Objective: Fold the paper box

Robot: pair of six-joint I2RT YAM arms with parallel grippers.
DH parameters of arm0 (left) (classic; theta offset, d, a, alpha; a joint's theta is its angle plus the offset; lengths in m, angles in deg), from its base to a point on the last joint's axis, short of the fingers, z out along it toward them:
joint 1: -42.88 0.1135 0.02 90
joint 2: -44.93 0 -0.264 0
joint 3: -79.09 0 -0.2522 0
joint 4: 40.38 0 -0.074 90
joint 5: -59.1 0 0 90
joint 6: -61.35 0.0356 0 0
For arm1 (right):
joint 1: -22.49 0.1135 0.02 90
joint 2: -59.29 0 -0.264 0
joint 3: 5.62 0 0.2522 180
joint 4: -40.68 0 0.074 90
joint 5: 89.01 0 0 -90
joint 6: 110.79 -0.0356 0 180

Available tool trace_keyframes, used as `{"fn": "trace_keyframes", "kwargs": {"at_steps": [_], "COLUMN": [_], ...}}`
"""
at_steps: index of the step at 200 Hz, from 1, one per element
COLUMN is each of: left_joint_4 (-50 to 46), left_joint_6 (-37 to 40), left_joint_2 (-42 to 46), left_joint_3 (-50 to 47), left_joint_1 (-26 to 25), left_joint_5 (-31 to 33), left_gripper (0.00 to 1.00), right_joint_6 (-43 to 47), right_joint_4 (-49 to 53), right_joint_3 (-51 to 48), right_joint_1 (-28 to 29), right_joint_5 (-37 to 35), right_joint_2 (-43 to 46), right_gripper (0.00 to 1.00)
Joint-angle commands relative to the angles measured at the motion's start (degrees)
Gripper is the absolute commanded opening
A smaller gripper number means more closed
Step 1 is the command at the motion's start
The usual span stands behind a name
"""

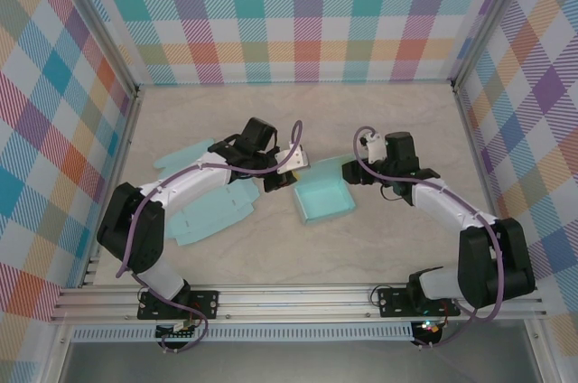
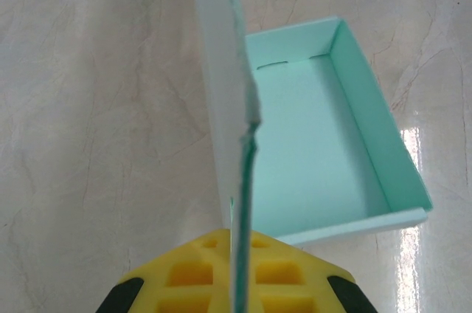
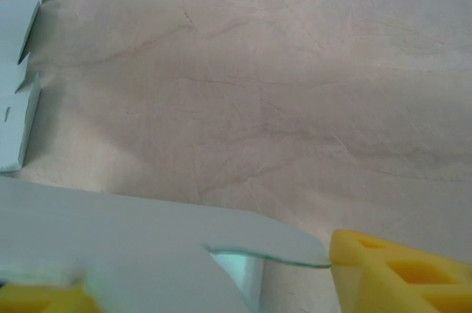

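The teal paper box (image 1: 323, 200) sits as an open tray in the middle of the table. Its side flap (image 2: 221, 69) stands upright on edge. My left gripper (image 1: 289, 166) is at the box's far left corner, and its yellow fingers (image 2: 192, 272) are shut on the thin edge of that flap. The tray's inside (image 2: 317, 150) lies open to the right of the flap. My right gripper (image 1: 363, 169) is at the box's far right corner. Its jaws stand apart, with a rounded box flap (image 3: 147, 246) lying between them. The right yellow fingertip (image 3: 391, 269) touches the flap's tip.
One flat teal box blank lies left of the box, partly hidden under the left arm. A blank's edge (image 3: 18, 99) shows at the left of the right wrist view. Checkered walls enclose the table.
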Motion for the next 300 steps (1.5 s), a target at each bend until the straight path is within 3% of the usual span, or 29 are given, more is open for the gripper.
{"fn": "trace_keyframes", "kwargs": {"at_steps": [1, 56, 81, 188, 207, 217, 232, 300], "left_joint_4": [0.0, 1.4, 2.5, 4.0, 3.7, 3.9, 4.3, 16.4], "left_joint_6": [-0.9, -5.3, -8.4, -9.8, -10.5, -11.5, -13.7, -27.9], "left_joint_2": [-0.6, -1.6, -1.7, -1.4, -1.7, -1.6, -1.4, 2.8], "left_joint_3": [1.3, 2.2, 2.1, 1.3, 1.7, 1.8, 1.8, -4.8], "left_joint_1": [0.3, 0.3, 0.2, 0.1, 0.1, 0.0, 0.0, -2.6], "left_joint_5": [0.5, 2.1, 2.4, 4.8, 5.4, 5.8, 8.0, 26.3], "left_gripper": [0.0, 0.04, 0.06, 0.11, 0.13, 0.2, 0.28, 0.28], "right_joint_6": [-0.4, -3.2, -5.5, -7.0, -7.3, -7.6, -7.9, -7.1], "right_joint_4": [-0.7, -2.0, -3.9, -7.0, -7.1, -6.9, -6.8, -4.6], "right_joint_3": [1.6, -0.5, -1.7, -3.1, -2.7, -2.6, -2.6, -2.5], "right_joint_1": [0.1, 0.1, 0.0, 0.7, 0.7, 0.9, 1.2, 3.9], "right_joint_5": [3.6, 3.1, 2.4, -3.8, -3.5, -3.6, -4.5, -9.3], "right_joint_2": [0.3, 2.4, 2.9, 2.3, 1.7, 1.7, 2.1, 4.0], "right_gripper": [0.59, 0.42, 0.29, 0.26, 0.12, 0.05, 0.01, 0.0]}}
